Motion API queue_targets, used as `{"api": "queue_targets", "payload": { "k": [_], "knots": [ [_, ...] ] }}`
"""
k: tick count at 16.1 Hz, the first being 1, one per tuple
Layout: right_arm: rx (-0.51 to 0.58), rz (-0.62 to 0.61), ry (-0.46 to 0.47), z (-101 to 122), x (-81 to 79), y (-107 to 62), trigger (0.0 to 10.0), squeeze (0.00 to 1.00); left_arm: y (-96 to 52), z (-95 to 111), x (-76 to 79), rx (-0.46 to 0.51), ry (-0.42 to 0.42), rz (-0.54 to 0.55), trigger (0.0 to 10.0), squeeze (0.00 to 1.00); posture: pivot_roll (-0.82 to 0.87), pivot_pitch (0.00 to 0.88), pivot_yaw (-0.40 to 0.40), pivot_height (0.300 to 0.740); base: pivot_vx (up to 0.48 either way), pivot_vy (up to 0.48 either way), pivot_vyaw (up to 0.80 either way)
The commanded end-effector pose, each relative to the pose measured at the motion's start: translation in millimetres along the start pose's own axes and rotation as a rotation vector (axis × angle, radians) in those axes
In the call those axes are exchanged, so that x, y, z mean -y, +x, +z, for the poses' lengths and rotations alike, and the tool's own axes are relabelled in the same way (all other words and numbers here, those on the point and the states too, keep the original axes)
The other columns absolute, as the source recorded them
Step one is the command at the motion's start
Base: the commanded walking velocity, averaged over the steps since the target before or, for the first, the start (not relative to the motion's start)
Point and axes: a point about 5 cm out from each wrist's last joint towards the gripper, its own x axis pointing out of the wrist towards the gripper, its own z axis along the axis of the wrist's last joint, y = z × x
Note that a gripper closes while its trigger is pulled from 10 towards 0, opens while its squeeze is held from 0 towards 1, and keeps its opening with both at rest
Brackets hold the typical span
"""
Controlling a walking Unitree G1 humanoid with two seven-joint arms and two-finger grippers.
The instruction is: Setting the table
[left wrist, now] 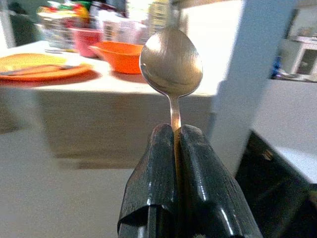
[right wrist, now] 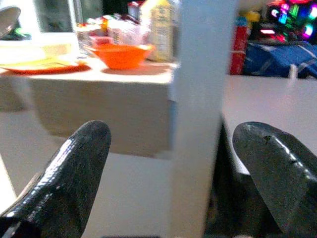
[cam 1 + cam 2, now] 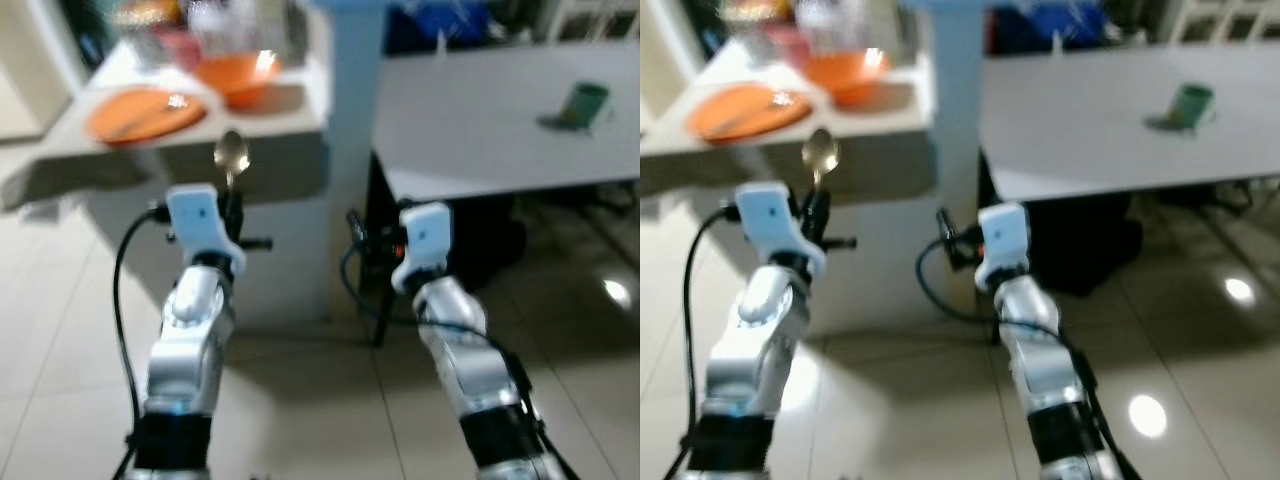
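1. Your left gripper (image 1: 174,148) is clamped on the handle of a spoon (image 1: 171,63); the two black fingers (image 1: 153,173) are pressed together with the thin stem pinched between them.
2. You see the spoon standing upright above the fingertips, its bowl at the top, raised in front of the counter (image 3: 180,150) and not touching it.
3. Your right gripper (image 2: 171,163) is spread wide with nothing between its fingers, held out at about the same height beside the left one, facing the pale blue pillar (image 3: 350,120).
4. On the counter behind the spoon you have an orange plate (image 3: 143,114) and, just beside it, an orange bowl (image 3: 235,78).
5. To your right stands a grey table (image 3: 480,130) with a green cup (image 3: 583,104) about halfway across it.
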Motion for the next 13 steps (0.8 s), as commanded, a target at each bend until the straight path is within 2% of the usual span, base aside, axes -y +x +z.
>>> {"api": "queue_targets", "payload": {
  "k": [1, 4, 5, 13],
  "knots": [
    [0.000, -0.026, -0.019, -0.1, 8.2, -1.6, 10.0, 0.00, 2.1, 5.8, 8.4, 0.027, 0.005, -0.025, 0.0, 0.00, -0.13, 0.000, 0.068, 0.740, 0.277, -0.386, 0.00],
    [0.010, -0.036, -0.010, 0.8, 8.1, -1.9, 10.0, 0.00, 2.3, 6.7, 14.4, 0.036, 0.047, -0.046, 0.0, 0.00, -0.13, 0.000, 0.069, 0.740, 0.268, -0.395, 0.73],
    [0.010, -0.034, -0.007, 0.9, 7.9, -1.5, 10.0, 0.00, 1.1, 8.0, 18.0, 0.050, 0.079, -0.061, 0.0, 0.00, -0.14, 0.000, 0.071, 0.740, 0.000, -0.424, 0.00],
    [0.013, -0.032, -0.008, 0.2, 6.2, -1.3, 10.0, 0.00, 4.0, 6.6, 21.8, 0.042, 0.093, -0.109, 0.0, 0.00, -0.14, 0.000, 0.077, 0.740, 0.000, -0.446, 0.00]
  ]
}}
